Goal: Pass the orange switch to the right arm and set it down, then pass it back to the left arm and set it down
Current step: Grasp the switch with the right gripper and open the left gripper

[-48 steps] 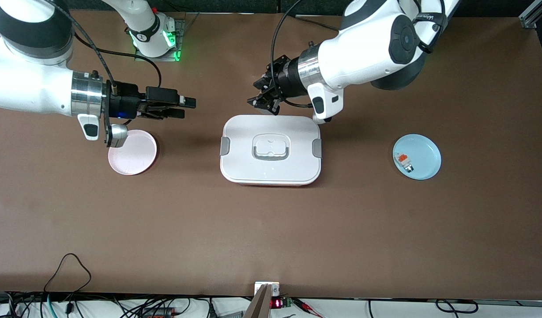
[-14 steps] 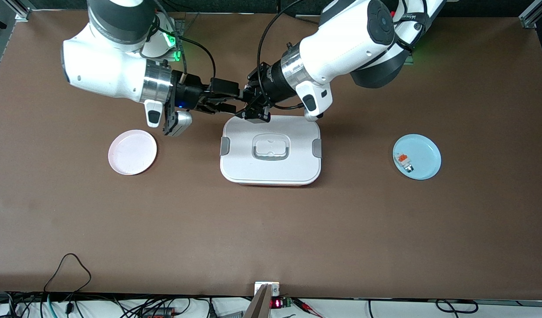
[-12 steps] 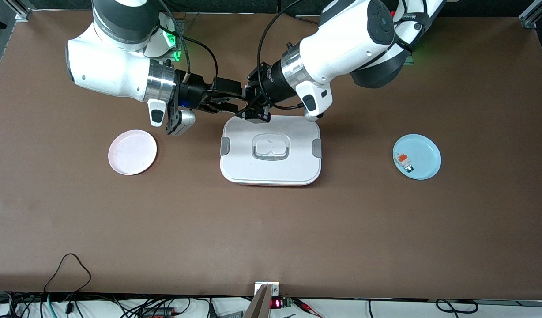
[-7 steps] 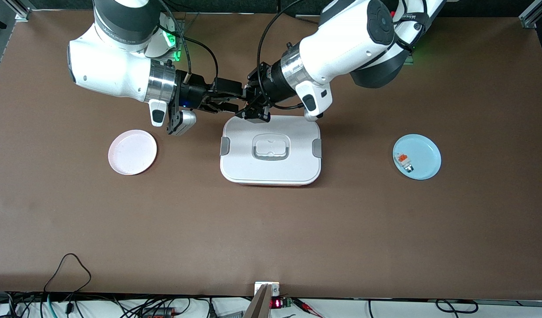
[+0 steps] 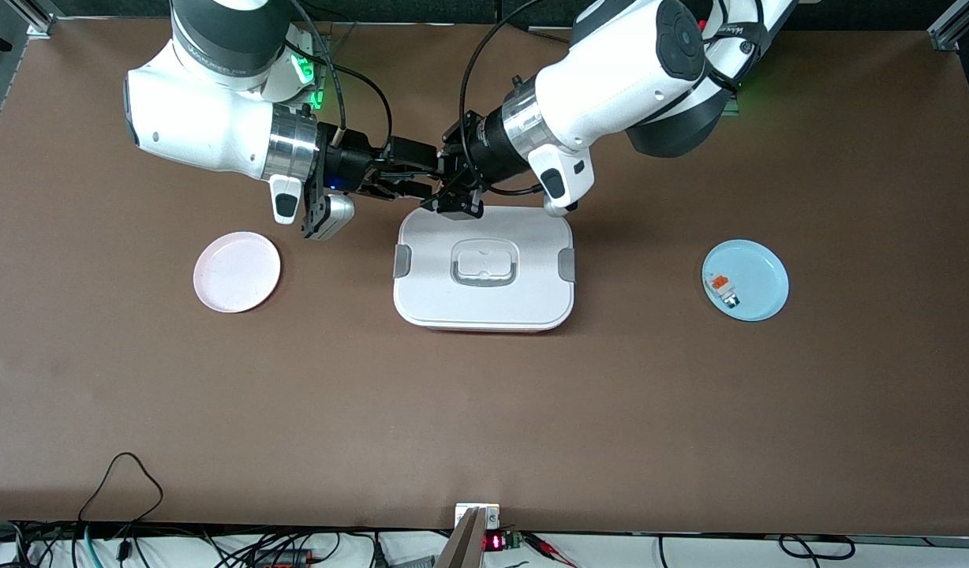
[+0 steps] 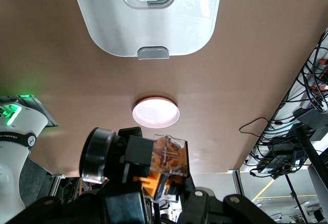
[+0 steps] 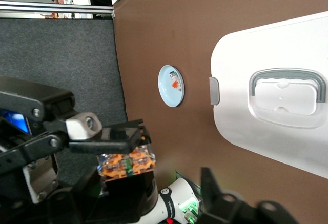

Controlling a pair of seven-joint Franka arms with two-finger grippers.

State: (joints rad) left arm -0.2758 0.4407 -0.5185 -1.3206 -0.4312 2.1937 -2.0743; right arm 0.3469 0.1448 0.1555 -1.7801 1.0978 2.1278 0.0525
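- The left gripper [image 5: 447, 185] is up in the air, over the table [image 5: 484, 410] just off the box's corner. Seen from the front camera, that is the 11 o'clock corner.
- Its claw is clamped on the orange switch [image 6: 166, 158]. In the left wrist view the switch sits between the fingers with its orange face and a clear cover showing.
- The right wrist view shows the same orange switch [image 7: 126, 165] pinched under one finger of the left gripper, its orange markings turned toward that camera.
- The right gripper [image 5: 421, 170] is level with the left gripper and reaches toward it. It is also over the table, off the same 11 o'clock corner of the box.
- Its fingers stand apart on either side of the spot where the switch is held. Whether they touch the switch cannot be told.
- The box [image 5: 484, 304] lies flat near the middle of the table. It is white and its lid is on, with a grey latch at each short end and a grey recessed handle on top. Neither gripper touches it.
- A pink plate [image 5: 236, 272] lies at the box's 9 o'clock in the front view, well apart from it, toward the right arm's end of the table.
- A blue plate [image 5: 765, 272] lies at the box's 3 o'clock, well apart from it, toward the left arm's end.
- A small white-grey piece [image 5: 722, 289] with an orange top lies on the blue plate, near its 9 o'clock rim.
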